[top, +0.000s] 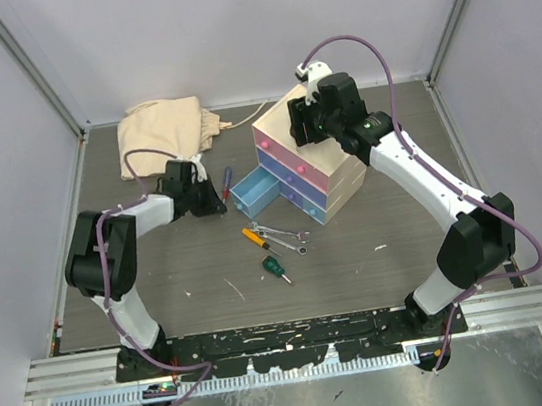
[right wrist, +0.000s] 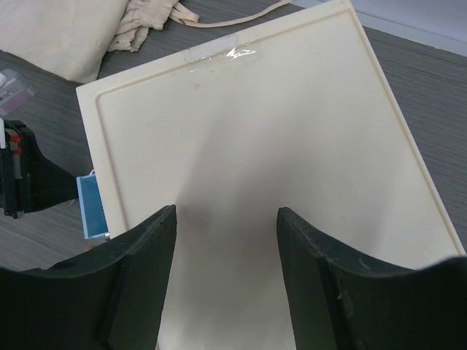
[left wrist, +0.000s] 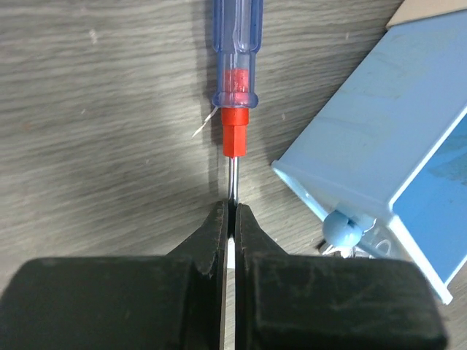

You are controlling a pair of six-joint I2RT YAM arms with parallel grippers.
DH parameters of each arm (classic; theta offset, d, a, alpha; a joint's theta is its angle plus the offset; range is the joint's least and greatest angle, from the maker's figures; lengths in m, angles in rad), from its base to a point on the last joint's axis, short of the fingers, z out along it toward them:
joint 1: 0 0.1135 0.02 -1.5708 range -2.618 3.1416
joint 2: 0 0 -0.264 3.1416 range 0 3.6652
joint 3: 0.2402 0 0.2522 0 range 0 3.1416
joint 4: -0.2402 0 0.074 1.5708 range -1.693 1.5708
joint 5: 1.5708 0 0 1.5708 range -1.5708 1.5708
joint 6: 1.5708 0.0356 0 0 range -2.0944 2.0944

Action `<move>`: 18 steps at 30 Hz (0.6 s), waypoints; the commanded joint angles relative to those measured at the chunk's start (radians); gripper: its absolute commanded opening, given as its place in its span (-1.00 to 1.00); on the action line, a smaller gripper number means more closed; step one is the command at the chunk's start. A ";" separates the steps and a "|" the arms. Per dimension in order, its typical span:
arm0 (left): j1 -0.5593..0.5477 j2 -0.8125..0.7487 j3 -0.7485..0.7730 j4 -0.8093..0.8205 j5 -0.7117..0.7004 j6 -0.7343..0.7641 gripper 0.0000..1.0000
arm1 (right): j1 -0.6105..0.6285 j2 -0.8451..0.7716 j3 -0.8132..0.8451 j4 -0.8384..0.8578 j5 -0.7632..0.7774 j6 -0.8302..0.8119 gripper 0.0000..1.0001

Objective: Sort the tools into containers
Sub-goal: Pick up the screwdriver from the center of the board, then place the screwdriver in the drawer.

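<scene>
Left pincer [left wrist: 230, 213] is pressed together on the thin shaft of the blue-handled screwdriver [left wrist: 236, 65], which lies on the bench [left wrist: 87, 131] just beside the pulled-out light-blue drawer [left wrist: 379, 138]; this looks like the pick-up step, so next comes a lift over the drawer wall; right pincer [right wrist: 226, 219] hangs spread above the cream chest [right wrist: 255, 131]

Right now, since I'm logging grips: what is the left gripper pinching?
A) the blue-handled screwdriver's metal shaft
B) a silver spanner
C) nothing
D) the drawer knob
A: the left wrist view shows the left gripper closed on the thin shaft of the blue-handled screwdriver, with the light-blue drawer off to one side.
</scene>
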 commanded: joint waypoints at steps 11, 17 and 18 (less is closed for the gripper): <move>0.011 -0.283 -0.062 -0.131 -0.054 0.046 -1.00 | 0.005 -0.062 -0.074 -0.047 0.010 0.030 0.25; 0.011 -0.386 -0.070 -0.178 -0.039 0.065 -1.00 | 0.005 -0.079 -0.092 -0.042 0.012 0.038 0.25; 0.010 -0.403 -0.070 -0.189 -0.034 0.066 -1.00 | 0.005 -0.082 -0.096 -0.041 0.015 0.038 0.25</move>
